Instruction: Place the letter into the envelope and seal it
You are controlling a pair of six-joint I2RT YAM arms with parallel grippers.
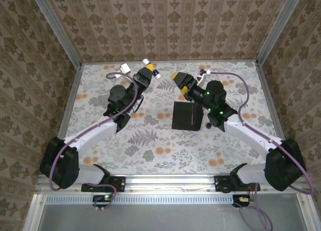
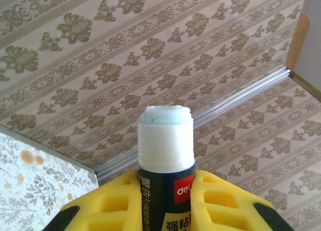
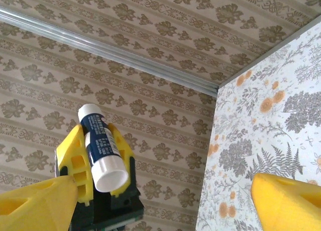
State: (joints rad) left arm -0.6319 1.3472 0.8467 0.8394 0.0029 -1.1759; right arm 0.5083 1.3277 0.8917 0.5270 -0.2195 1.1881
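Floral-patterned table (image 1: 150, 150), walled on three sides, with open surface around one flat matte black paper envelope (image 1: 186, 115). Left gripper (image 1: 147, 68) clamps one white-and-blue glue stick (image 2: 165, 150); right gripper (image 1: 181, 83) gapes wide, empty.

both arms stretch forward from their bases, forearms converging so the wrists face each other. the left claw (image 1: 147, 69) is tilted upward, fingers clamped on a glue stick (image 2: 165, 150). the right claw (image 1: 180, 83) points at it, jaws spread wide, holding nothing.
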